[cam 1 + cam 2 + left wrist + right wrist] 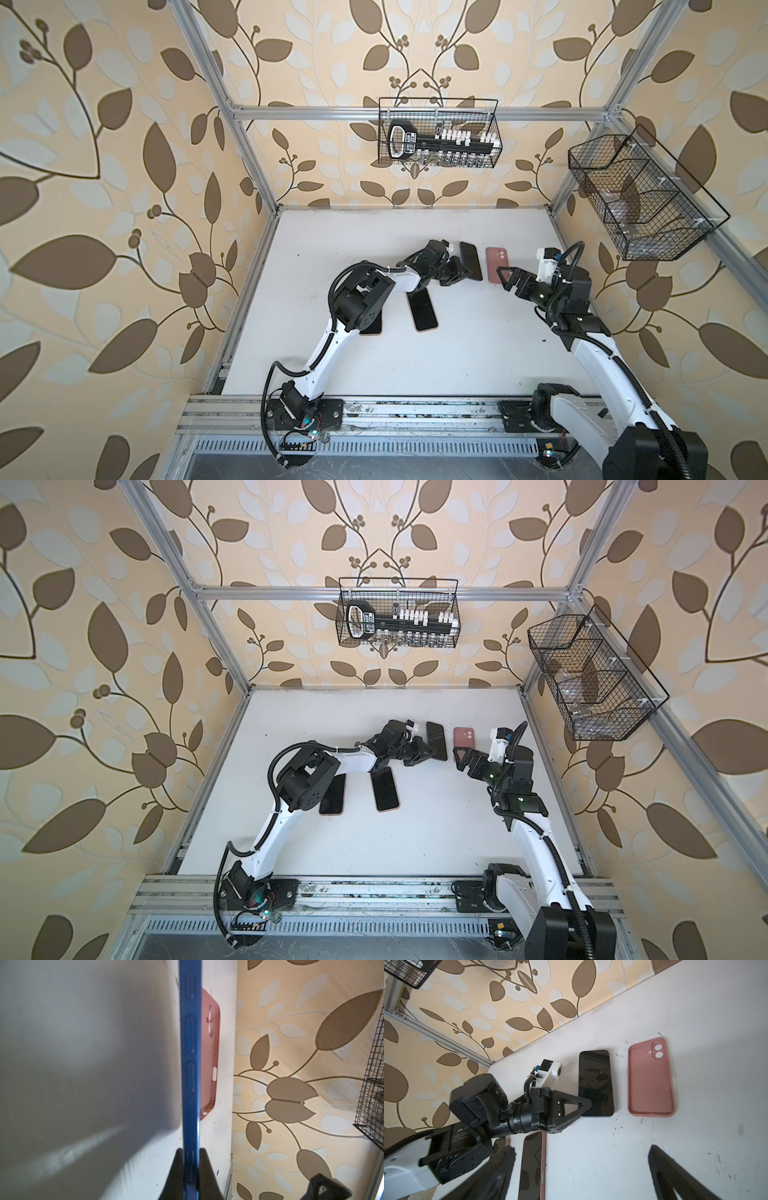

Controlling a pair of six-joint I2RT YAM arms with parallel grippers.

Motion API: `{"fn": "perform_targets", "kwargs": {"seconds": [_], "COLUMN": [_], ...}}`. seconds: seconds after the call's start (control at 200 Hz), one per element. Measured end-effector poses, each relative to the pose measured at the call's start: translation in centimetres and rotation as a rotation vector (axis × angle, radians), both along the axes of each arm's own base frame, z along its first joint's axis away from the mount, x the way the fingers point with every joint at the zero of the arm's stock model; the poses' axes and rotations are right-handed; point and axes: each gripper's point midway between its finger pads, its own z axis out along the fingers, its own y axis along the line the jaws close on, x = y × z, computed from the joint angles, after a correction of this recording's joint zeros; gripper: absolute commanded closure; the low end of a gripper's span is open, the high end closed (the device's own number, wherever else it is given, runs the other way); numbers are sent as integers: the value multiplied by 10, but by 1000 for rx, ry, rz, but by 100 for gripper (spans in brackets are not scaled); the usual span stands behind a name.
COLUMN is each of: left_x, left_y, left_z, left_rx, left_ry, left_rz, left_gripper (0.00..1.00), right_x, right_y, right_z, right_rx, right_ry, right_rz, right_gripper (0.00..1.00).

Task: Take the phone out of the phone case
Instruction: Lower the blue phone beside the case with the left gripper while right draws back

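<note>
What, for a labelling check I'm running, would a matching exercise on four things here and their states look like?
Things:
1. blue-edged phone
2. pink case
3. right gripper
4. second phone

States:
A. open, holding nothing
B. empty, lying inside up on the table
C. clamped in the left gripper, out of any case
D. lying screen up on the table, in its own pink-rimmed case

Pairs: 1-C, 2-B, 3-A, 4-D.
</note>
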Motion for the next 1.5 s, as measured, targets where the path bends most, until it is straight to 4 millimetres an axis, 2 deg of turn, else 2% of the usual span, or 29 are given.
{"fn": "perform_targets", "kwargs": {"seconds": [0.1,0.395,0.635,0.93,1.07,1.18,1.5], "left_x": [1,8,9,8,9,10,11], "left_y": [-1,-6,-6,-2,-3,-3,-2], "left_z": [-9,-8,-8,-18,-15,-13,2], "left_rx": [5,8,24,71,72,74,101], "left_ry": [12,13,20,18,0,-20,-78], "left_rz": [0,2,4,6,-1,-8,-5], "left_gripper": [100,100,83,74,64,60,21], "right_x": [0,0,1,-1,-2,-3,-9], "right_y": [0,-2,-7,-7,-7,-6,-5], "right_z": [-1,-4,-17,-18,-19,-20,-26], "right_rx": [1,0,38,70,77,78,81], "right_ry": [2,4,52,68,73,80,121], "right_rz": [14,37,36,34,35,36,37], "right_gripper": [0,0,0,0,0,0,0]}}
